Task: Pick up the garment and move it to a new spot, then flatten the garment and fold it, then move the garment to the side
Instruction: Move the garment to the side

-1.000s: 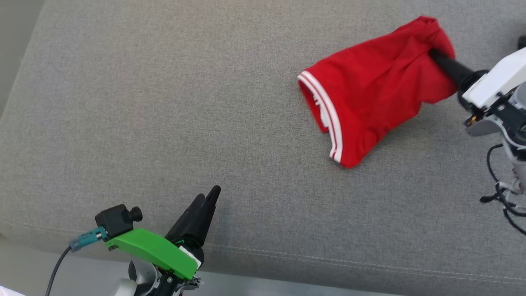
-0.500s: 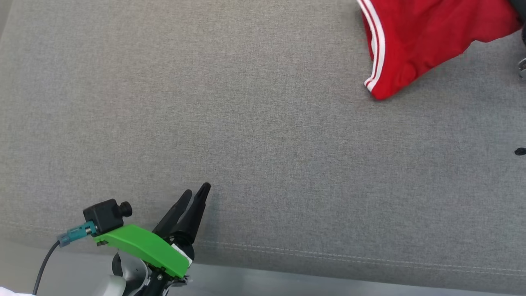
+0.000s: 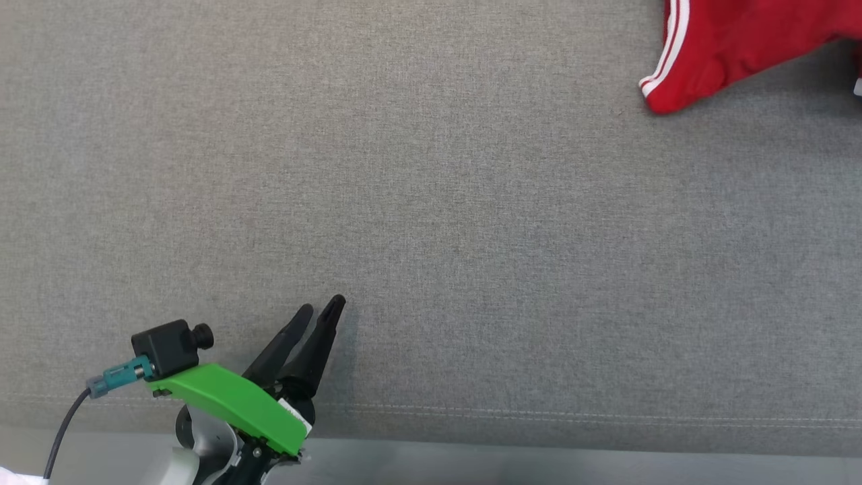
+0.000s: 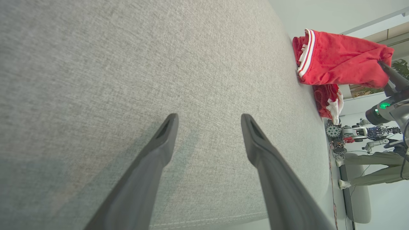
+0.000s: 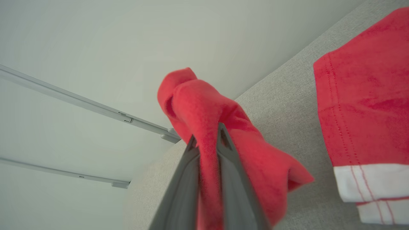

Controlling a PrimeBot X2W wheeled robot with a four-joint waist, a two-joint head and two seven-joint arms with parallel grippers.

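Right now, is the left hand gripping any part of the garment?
No: the left hand stands open over the grey cushion, with the red garment well apart from its fingers.

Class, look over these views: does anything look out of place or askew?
Yes: the red garment is bunched, not flat, one end pinched by the right gripper, jaws shut. A second red cloth lies nearby on the grey cushion.

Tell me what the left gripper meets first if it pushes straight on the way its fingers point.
Probably the grey cushion: the left gripper aims low across its bare fabric. The red garment lies well off that line, to the side. Exact depth is unclear.
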